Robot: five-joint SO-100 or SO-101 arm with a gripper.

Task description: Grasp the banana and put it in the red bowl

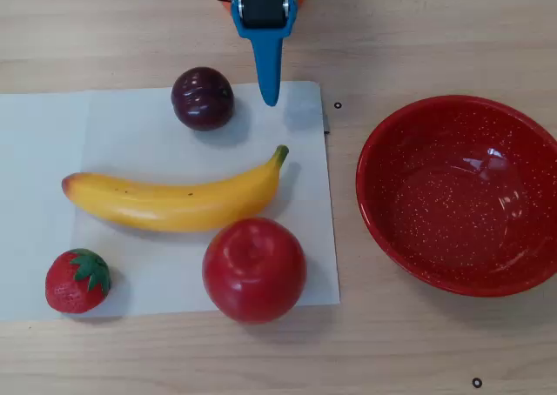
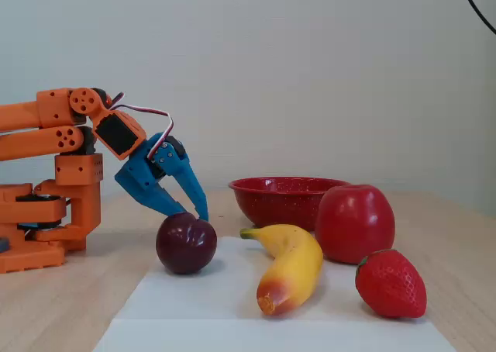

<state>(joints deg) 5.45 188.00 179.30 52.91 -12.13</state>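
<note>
The banana [image 1: 174, 202] lies on a white paper sheet, stem tip towards the right in the overhead view; in the fixed view it [image 2: 291, 265] points its orange-brown end at the camera. The red bowl [image 1: 461, 195] stands empty on the wooden table right of the sheet, and shows at the back in the fixed view [image 2: 275, 197]. My blue gripper [image 1: 270, 97] hangs above the sheet's far edge, beyond the banana. In the fixed view the gripper [image 2: 198, 215] slants down just over a dark plum, jaws together and holding nothing.
A dark plum [image 1: 202, 98] sits left of the gripper tip. A red apple [image 1: 254, 269] touches the banana's near side. A strawberry [image 1: 77, 280] lies at the sheet's front left. The orange arm base [image 2: 46, 212] stands at the left in the fixed view.
</note>
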